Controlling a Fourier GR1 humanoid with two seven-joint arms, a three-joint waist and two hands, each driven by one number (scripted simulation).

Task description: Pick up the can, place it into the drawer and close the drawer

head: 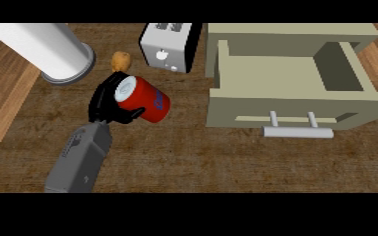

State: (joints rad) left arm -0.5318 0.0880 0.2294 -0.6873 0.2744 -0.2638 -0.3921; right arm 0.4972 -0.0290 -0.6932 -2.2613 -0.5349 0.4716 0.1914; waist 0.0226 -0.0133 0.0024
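A kitchen: toaster [171, 45] and drawer [284, 87] on wooden counter [221, 155].

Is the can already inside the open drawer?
No. The red can is out on the counter, held in the left hand, well left of the open drawer.

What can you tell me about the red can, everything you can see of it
The can is a red cylinder with a blue mark on its side and a pale, whitish end showing a grey ring. It is tilted, that pale end pointing up and to the left. The black hand curls round its left side, thumb across the lower part. It sits left of the open drawer, below the toaster and near a small potato. Whether it touches the counter cannot be told.
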